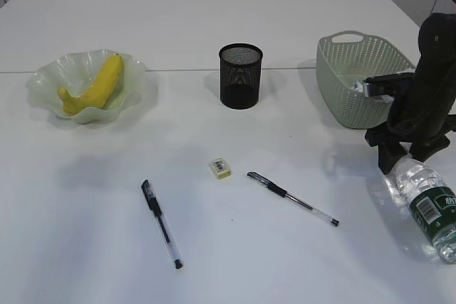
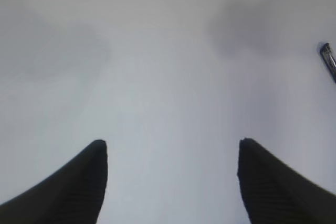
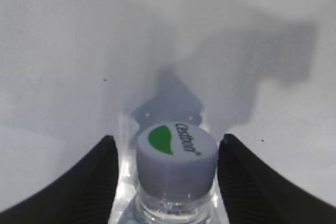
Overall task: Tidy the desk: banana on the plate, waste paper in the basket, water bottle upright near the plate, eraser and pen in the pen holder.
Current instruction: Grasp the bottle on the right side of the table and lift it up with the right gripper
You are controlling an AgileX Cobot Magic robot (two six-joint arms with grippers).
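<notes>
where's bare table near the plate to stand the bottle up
Free: the stretch between the plate and the pen holder, and the patch in front of the plate, left of the left pen. Crowded: around the eraser and right pen.

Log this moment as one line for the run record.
banana: on plate | bottle: lying down, right tool around its cap | pens, eraser: on table | left tool: open, empty
</notes>
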